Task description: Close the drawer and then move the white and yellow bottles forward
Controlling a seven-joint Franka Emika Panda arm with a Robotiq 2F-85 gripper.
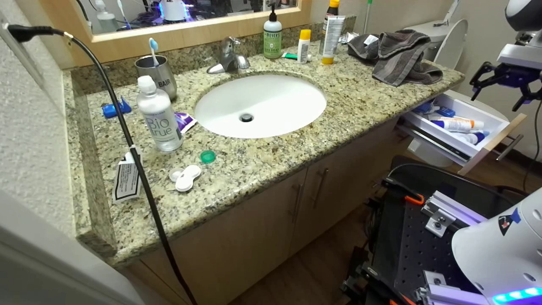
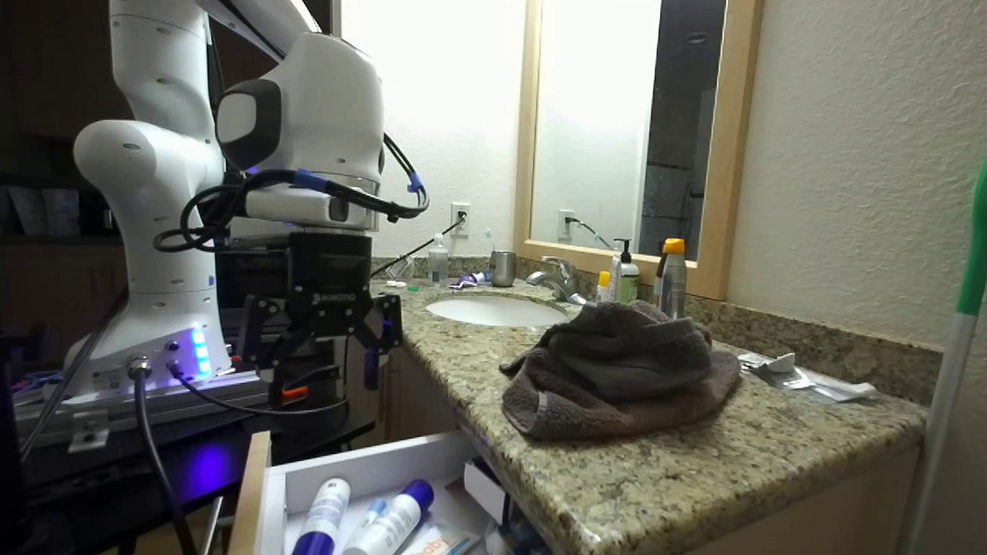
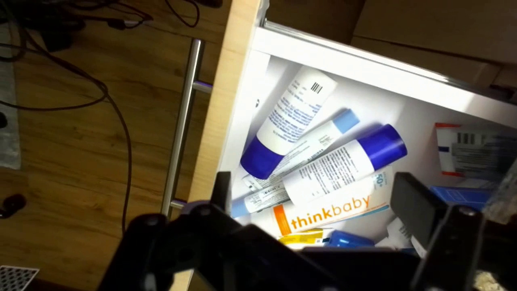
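The drawer [image 1: 493,144] is pulled open below the counter's end; its front panel shows in an exterior view [image 2: 252,493] and in the wrist view [image 3: 220,109]. Its metal bar handle [image 3: 183,125] is on the outside. Tubes with dark blue caps and a thinkbaby tube [image 3: 331,210] lie inside. A small white bottle with a yellow cap [image 1: 303,46] and a white tube with a yellow cap [image 1: 333,38] stand upright at the counter's back, also seen in an exterior view [image 2: 602,287]. My gripper [image 1: 496,99] is open and empty above the drawer, fingers down [image 2: 324,384].
A crumpled grey towel [image 1: 400,55] lies on the counter end near the drawer. A green soap bottle [image 1: 272,38] and a yellow-capped spray can [image 2: 674,281] stand at the back. The sink [image 1: 258,106] is mid-counter. A Biotrue bottle [image 1: 159,114] stands at the far end.
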